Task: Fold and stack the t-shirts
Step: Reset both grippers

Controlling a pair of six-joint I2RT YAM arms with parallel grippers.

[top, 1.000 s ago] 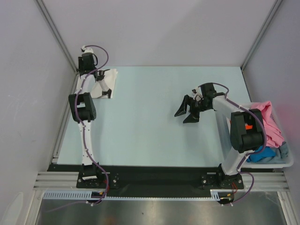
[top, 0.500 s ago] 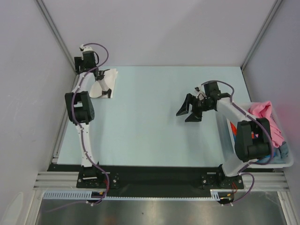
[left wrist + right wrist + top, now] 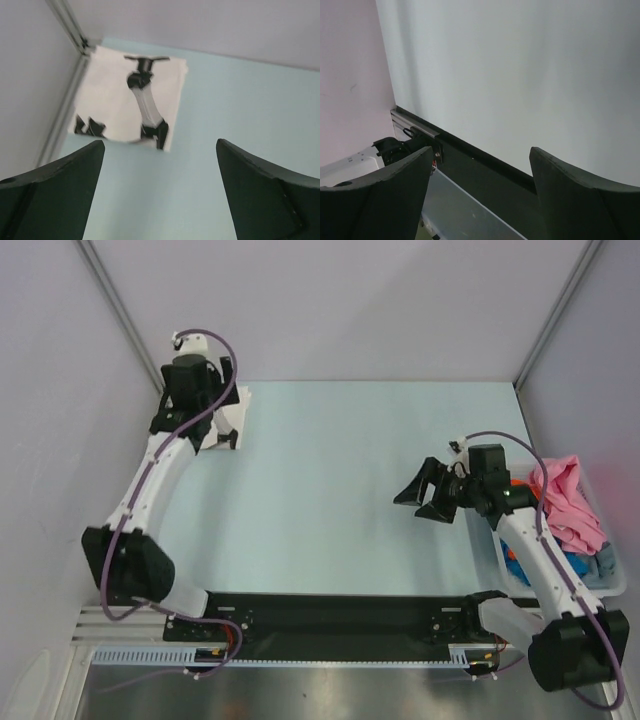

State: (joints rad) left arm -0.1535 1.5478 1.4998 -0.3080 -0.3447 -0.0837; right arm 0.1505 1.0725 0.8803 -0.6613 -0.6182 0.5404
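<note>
Both arms have shifted since the earlier frame: the left gripper (image 3: 159, 143) has let go of the folded white t-shirt (image 3: 112, 97) and lifted clear of it, and the right gripper (image 3: 412, 502) has drawn back across the table (image 3: 330, 460) toward the bin (image 3: 615, 585). Now the left fingers stand spread wide with nothing between them. The white shirt lies flat below and beyond them in the table's far left corner, a neat rectangle whose longer side runs near to far along the left rail. The right fingers are also spread and empty, hanging over bare table just left of the bin. They point leftward, away from the heap, so the next shirt lies behind that gripper, to its right. The bin's long axis runs near to far along the table's right edge. The right arm is plainly the nearer one, the left being well apart across the whole table. By my judgement the pink t-shirt (image 3: 565, 505), draped on top toward the bin's far end, is the likeliest next pick, and the wrist must swing round to face it. Counted: one white shirt folded on the table; in the bin one pink, a glimpse of one orange (image 3: 516, 482), one bright blue (image 3: 575, 562) and one grey-blue (image 3: 606, 562); one bin; two grippers.
</note>
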